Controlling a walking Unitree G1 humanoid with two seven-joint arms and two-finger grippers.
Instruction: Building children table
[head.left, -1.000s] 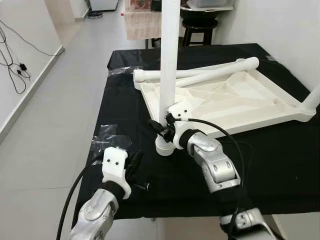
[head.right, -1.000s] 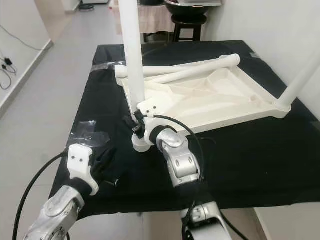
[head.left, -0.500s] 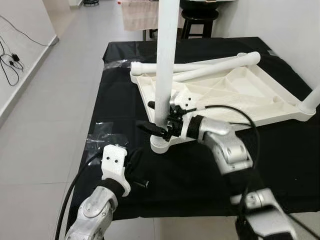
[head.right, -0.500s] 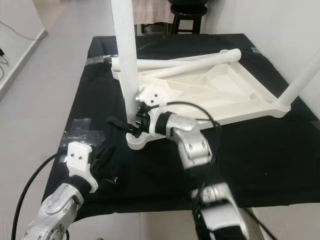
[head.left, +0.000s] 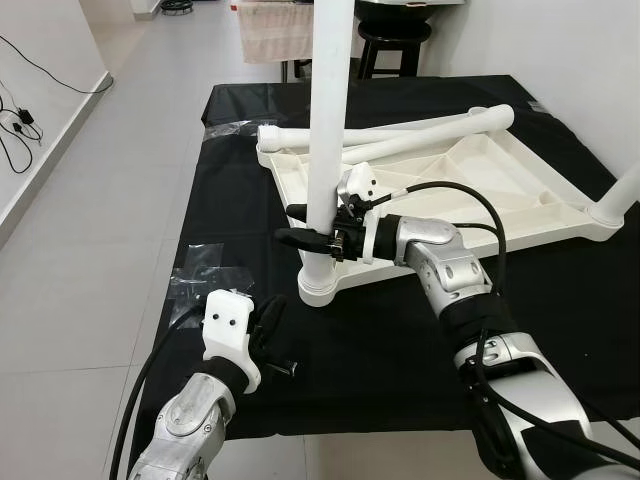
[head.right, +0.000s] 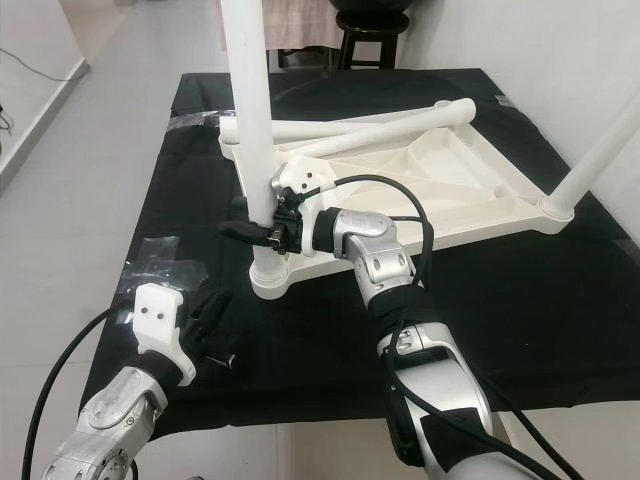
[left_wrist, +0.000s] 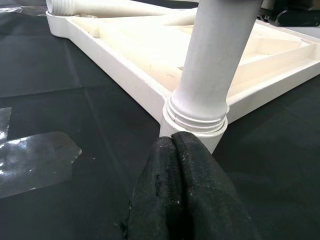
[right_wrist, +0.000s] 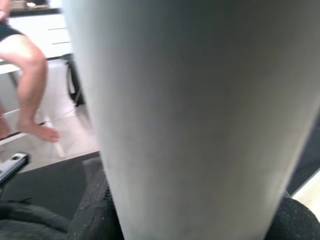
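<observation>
Left eye view: the white children's table top (head.left: 470, 185) lies upside down on the black-covered desk (head.left: 400, 330), and an upright white leg (head.left: 325, 130) stands in the socket at its near corner, the one closest to the robot. The right gripper (head.left: 300, 225) reaches across the inverted top to that leg, its black jaws pinching the leg a little above the socket, one finger on each side; the right wrist view has the leg's pale surface close up between the dark pads (right_wrist: 95, 210). Two loose white legs (head.left: 420, 135) lie along the far edge of the top, beyond the upright leg, and another fitted leg (head.left: 620, 195) rises from the right-hand corner. On the near side of the upright leg, the left gripper (head.left: 268, 325) hovers low over the desk, jaws pressed together and aimed at the socket. Clear plastic wrap (head.left: 205, 275) lies on the desk just left of the socket. A black stool (head.left: 395, 40) stands beyond the desk.
</observation>
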